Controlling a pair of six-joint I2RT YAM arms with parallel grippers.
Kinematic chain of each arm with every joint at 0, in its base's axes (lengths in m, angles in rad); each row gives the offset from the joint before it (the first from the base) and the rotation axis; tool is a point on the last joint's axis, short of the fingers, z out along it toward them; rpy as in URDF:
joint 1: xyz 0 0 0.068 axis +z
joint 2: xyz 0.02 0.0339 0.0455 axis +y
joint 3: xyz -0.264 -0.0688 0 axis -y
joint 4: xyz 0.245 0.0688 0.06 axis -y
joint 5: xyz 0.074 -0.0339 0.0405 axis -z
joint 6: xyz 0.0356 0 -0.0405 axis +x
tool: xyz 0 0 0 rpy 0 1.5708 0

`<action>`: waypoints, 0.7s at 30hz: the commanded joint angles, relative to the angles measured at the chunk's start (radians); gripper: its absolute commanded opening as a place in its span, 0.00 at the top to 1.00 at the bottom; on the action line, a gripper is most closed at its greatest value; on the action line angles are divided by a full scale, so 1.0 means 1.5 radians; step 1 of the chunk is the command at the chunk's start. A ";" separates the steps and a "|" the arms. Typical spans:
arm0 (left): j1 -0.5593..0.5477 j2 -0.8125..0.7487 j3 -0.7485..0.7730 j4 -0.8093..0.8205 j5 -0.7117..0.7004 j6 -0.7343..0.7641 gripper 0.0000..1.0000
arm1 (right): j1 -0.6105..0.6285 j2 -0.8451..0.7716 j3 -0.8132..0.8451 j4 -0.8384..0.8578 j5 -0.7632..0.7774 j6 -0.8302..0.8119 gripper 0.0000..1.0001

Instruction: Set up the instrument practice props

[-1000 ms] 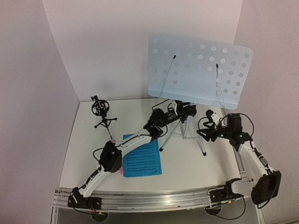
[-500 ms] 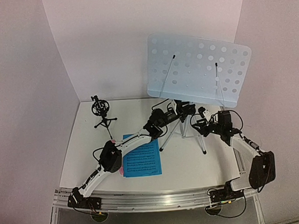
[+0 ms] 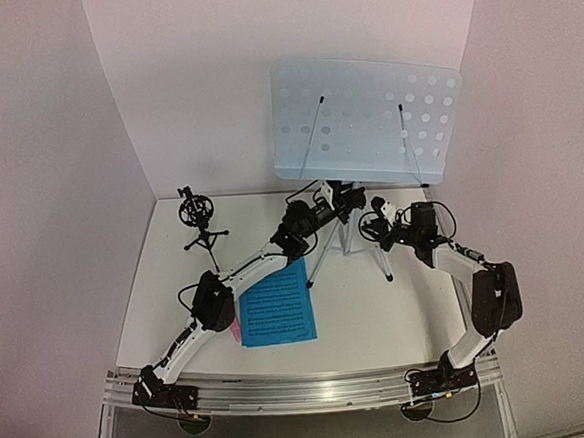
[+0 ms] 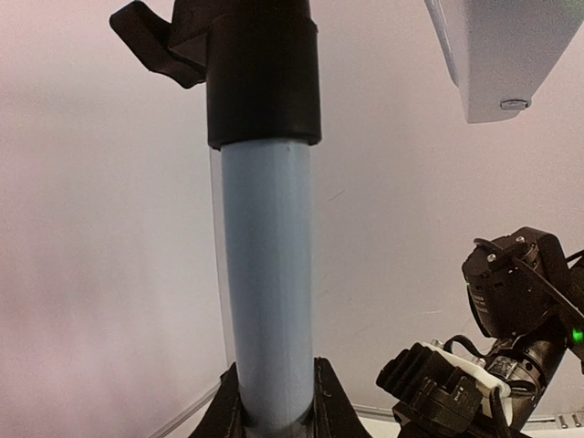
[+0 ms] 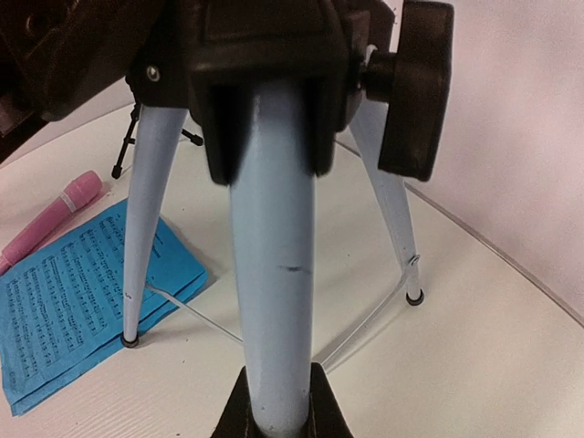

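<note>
The pale-blue perforated music stand (image 3: 365,119) stands at the back middle of the table on its tripod (image 3: 346,243). My left gripper (image 3: 337,198) is shut on its upright pole (image 4: 269,274), just under the black collar. Coming from the right, my right gripper (image 3: 375,223) is shut on a tripod leg (image 5: 274,274) below the black hub. The blue sheet-music pages (image 3: 276,305) lie flat near the left arm, also in the right wrist view (image 5: 82,292). The pink microphone (image 5: 55,214) lies beside them. The black tripod mic holder (image 3: 200,220) stands at the back left.
White walls close in the back and both sides. A black clamp knob (image 5: 415,87) sticks out of the tripod hub. The metal rail (image 3: 304,389) with both arm bases runs along the near edge. The left arm stretches over the pages.
The right gripper has moved left to the stand and shut on a tripod leg. The stand's desk and tripod have shifted left and back, the left gripper still on the pole.
</note>
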 commanded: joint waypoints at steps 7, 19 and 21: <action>0.043 0.058 0.003 -0.019 0.068 0.248 1.00 | -0.017 0.141 0.102 0.094 0.081 0.040 1.00; 0.068 0.056 -0.005 -0.036 0.085 0.272 1.00 | 0.010 0.218 0.165 0.122 0.082 0.076 1.00; 0.070 0.060 -0.003 -0.036 0.084 0.275 1.00 | 0.011 0.222 0.165 0.125 0.091 0.075 1.00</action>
